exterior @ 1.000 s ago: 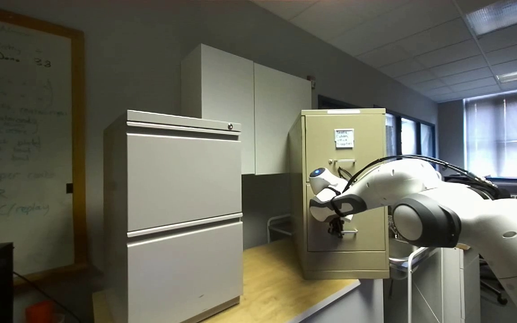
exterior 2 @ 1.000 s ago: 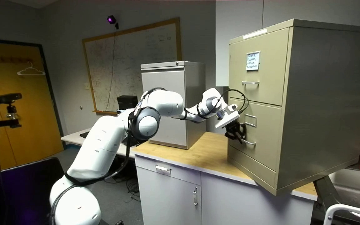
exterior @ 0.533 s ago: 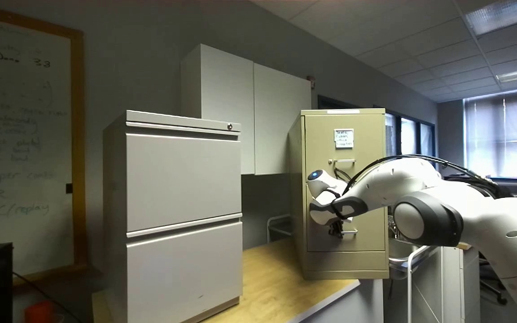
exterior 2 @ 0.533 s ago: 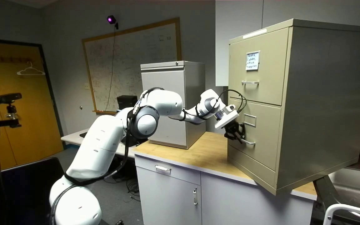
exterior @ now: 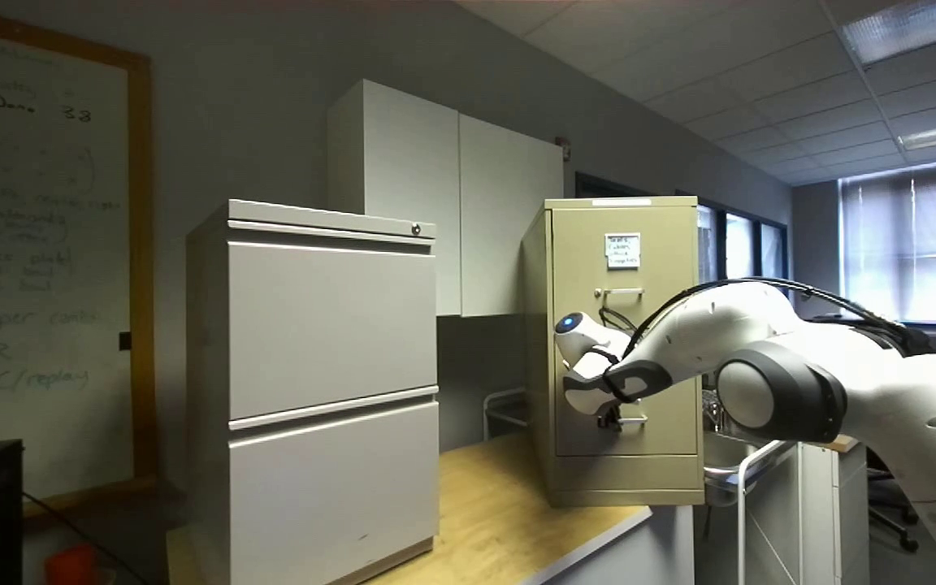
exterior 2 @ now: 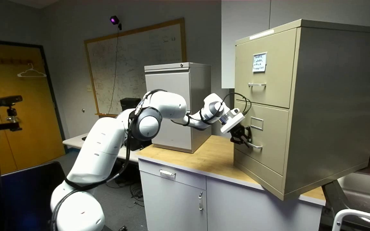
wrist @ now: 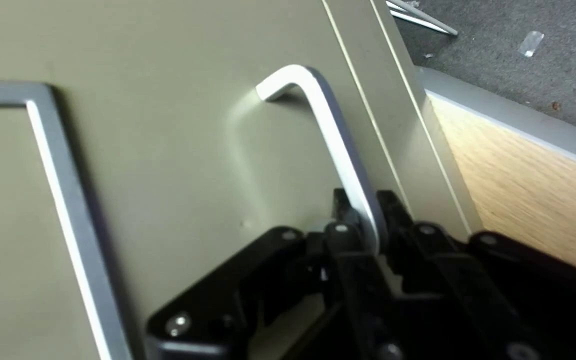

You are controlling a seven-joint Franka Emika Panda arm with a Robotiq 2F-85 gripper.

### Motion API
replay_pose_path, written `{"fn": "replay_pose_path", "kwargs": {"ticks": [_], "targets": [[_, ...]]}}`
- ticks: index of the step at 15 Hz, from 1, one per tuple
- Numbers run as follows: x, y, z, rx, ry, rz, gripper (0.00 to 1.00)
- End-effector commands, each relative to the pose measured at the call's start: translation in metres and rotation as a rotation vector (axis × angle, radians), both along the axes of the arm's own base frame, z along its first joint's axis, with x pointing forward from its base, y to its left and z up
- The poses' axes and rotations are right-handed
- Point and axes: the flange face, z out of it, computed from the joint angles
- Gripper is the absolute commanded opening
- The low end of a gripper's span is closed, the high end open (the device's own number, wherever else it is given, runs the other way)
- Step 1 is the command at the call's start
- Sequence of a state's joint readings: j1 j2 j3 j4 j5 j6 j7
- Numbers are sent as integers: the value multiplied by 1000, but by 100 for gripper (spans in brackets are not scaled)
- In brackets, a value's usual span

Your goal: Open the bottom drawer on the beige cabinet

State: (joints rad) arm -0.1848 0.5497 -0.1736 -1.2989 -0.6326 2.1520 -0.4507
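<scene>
Bottom drawer (exterior 2: 272,138), flat beige metal, flush, slim silver handle (wrist: 340,145) tight in the end effector (wrist: 365,201)

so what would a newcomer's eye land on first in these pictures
Probably the white robot arm, arching across an exterior view to the tall beige cabinet, whose near bottom corner juts past the edge of the wood-topped counter. Next likely comes, in the wrist view, the bright metal handle on the shut bottom drawer, running between the jaws of the black gripper.
</scene>
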Motion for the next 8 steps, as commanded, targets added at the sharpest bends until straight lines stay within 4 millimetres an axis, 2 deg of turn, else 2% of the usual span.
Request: {"fn": "replay_pose_path", "kwargs": {"ticks": [1,8], "targets": [[-16,52,-44,88,113,54,4],[-32,60,-41,41,162,149,4]]}}
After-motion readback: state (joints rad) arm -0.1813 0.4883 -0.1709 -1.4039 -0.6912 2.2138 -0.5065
